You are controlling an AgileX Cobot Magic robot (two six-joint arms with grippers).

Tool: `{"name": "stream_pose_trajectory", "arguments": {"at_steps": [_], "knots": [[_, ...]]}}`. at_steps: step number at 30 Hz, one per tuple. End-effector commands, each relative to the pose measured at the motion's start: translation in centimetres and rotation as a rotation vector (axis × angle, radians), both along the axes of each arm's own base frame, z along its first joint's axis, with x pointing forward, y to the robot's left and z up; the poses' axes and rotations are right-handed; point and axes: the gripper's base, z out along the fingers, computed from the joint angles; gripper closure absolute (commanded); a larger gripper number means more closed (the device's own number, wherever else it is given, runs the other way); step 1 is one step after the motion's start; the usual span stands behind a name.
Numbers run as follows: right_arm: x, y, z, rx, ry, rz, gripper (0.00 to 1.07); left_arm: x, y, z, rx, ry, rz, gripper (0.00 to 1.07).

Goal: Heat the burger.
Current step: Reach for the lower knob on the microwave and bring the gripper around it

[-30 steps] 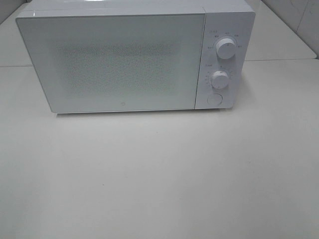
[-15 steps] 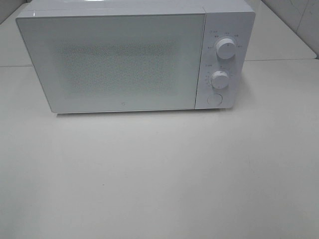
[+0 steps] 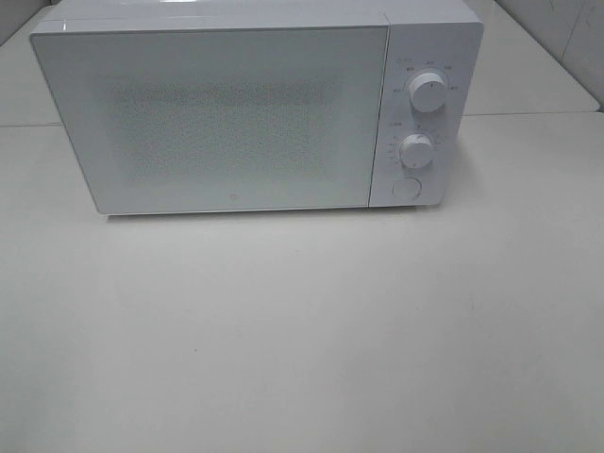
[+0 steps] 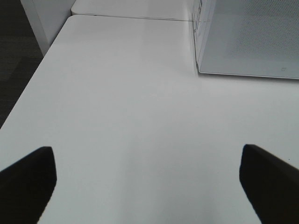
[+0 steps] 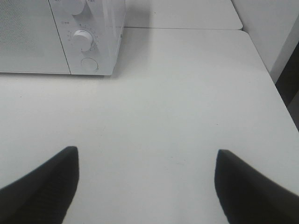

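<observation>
Change: nothing has shifted since the earlier frames; the oven, its dials and the bare surface lie exactly as before.
Bench (image 3: 302, 330): a pale, off-white, matte tabletop with open surface across its near half.
Microwave oven (image 3: 236, 113): a white box-shaped oven standing along the far edge of the bench, front facing the near edge.
Door (image 3: 217, 118): a glossy white panel with a dotted window, closed flush; nothing can be made out through it.
Upper dial (image 3: 429, 93): a round white knob at the top of the control strip, on the oven's right.
Lower dial (image 3: 416, 149): a matching round white knob just beneath it.
Round button (image 3: 407, 189): a flat white disc below both dials.
Burger: shows in no view; where it lies cannot be told.
Left gripper (image 4: 145, 149): dark jaws spread wide over the bench near its left edge, holding nothing.
Right gripper (image 5: 145, 151): dark jaws spread apart above the bench near its right edge, holding nothing.
</observation>
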Motion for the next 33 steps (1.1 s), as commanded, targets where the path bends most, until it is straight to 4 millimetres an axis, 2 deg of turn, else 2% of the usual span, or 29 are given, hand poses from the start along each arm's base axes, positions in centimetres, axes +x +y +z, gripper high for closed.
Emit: {"name": "stream_pose_trajectory", "arguments": {"at_steps": [1, 33], "knots": [[-0.43, -0.04, 0.03, -0.005, -0.036, -0.003, 0.31, -0.2, -0.04, 0.08, -0.007, -0.028, 0.0, 0.06], [-0.43, -0.05, 0.03, -0.003, -0.036, -0.006, 0.31, -0.2, -0.04, 0.08, -0.007, -0.028, 0.0, 0.06]]}}
